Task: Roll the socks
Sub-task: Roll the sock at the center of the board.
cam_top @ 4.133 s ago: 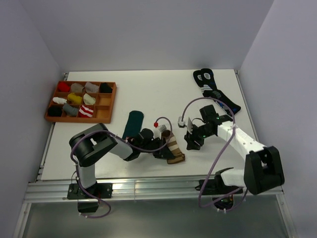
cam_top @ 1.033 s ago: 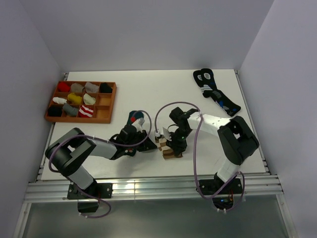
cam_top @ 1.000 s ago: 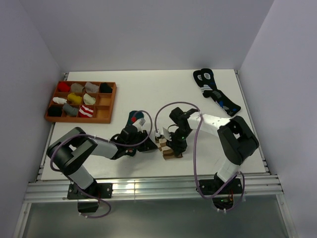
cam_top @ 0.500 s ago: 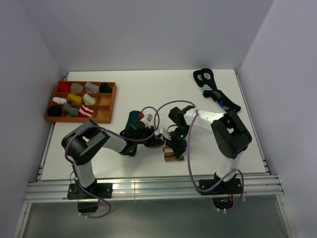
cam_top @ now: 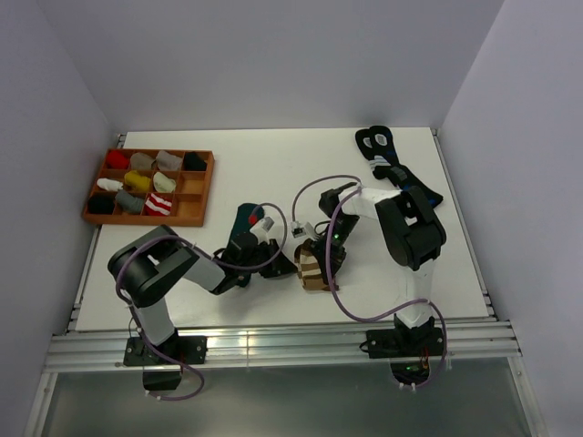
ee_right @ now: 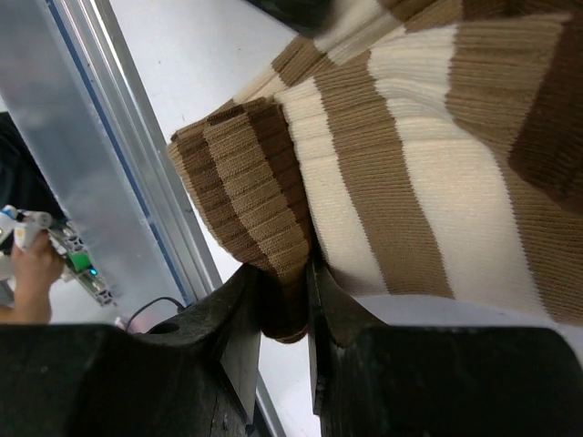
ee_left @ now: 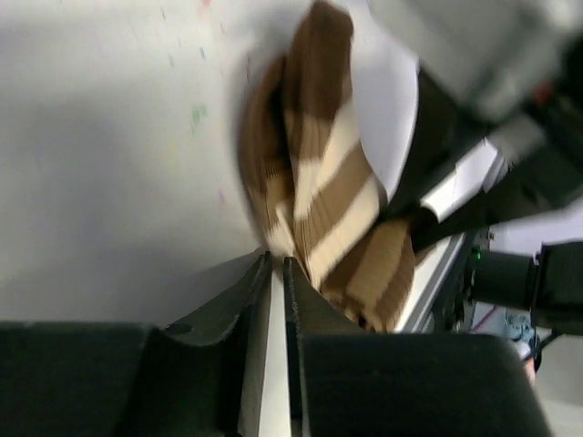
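Working over a broad white tabletop (cam_top: 273, 173), just beside a long dark-green knit sock (cam_top: 241, 228); handling the brown soft-knit sock with cream horizontal stripes (cam_top: 312, 267), sitting bunched near the front middle between both arms; clamping the right gripper (ee_right: 284, 293) tight on a fold of the ribbed brown cuff (ee_right: 246, 173); resting the left gripper (ee_left: 276, 264), closed to a sliver on nothing, with only bare table showing through and tips touching the sock's edge; judging the knit light, limp and stretchy, hardly slippery; favouring a hold on the thicker ribbed cuff, with doubled layers likely giving firmer purchase for rolling.
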`<state>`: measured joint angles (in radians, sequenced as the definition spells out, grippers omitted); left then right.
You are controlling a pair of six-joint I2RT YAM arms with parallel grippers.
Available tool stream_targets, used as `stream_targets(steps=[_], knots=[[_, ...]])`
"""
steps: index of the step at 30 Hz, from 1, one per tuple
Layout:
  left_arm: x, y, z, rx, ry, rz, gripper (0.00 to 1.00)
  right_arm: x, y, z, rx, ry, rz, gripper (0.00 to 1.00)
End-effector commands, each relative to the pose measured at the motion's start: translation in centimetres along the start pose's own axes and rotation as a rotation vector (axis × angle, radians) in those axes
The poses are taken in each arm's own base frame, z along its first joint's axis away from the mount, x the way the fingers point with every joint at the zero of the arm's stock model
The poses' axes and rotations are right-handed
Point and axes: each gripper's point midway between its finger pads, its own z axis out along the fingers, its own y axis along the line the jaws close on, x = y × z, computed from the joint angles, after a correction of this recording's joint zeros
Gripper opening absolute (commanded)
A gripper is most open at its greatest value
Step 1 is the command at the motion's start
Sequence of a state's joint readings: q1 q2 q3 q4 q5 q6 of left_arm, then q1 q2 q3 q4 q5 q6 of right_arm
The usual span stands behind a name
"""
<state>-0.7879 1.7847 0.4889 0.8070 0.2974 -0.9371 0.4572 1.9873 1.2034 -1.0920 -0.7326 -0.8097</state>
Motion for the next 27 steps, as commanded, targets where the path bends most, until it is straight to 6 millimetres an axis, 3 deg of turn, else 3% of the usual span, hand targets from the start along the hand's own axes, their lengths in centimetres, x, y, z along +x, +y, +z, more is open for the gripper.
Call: stream_targets(steps=[1, 5, 9, 12, 16, 22, 23, 27], knots=[[1.5, 0.4, -1.3, -0.004, 0.006, 0.037, 0.18, 0.3, -4.4, -0.2, 0.154, 0.053, -0.029, 0.06], [2.5, 0.4, -2.4, 0.0, -0.007, 0.074, 0.21, 0.3, -4.4, -0.1, 0.153, 0.053, -0.023, 0.06], [2.9, -1.3, -3.2, 0.048, -0.033, 0.158, 0.21, 0.2, -4.0, -0.4, 0.15, 0.052, -0.029, 0.07], [3.2, -3.7, -3.5, 0.09, -0.043, 0.261, 0.27, 0.4, -4.1, -0.5, 0.159, 0.062, -0.028, 0.07], [1.8, -6.4, -3.7, 0.068, -0.097, 0.402, 0.41, 0.5, -4.1, -0.6, 0.157, 0.071, -0.024, 0.07], [0.1, -7.4, -2.0, -0.03, -0.056, 0.587, 0.5, 0.4, -4.1, -0.5, 0.145, 0.08, -0.01, 0.08], [-0.5, -8.4, -1.6, -0.017, -0.062, 0.608, 0.51, 0.4, -4.1, -0.5, 0.144, 0.078, -0.007, 0.08], [-0.3, -8.0, 0.0, -0.033, -0.008, 0.685, 0.52, 0.4, -4.2, -0.4, 0.146, 0.081, -0.007, 0.08]])
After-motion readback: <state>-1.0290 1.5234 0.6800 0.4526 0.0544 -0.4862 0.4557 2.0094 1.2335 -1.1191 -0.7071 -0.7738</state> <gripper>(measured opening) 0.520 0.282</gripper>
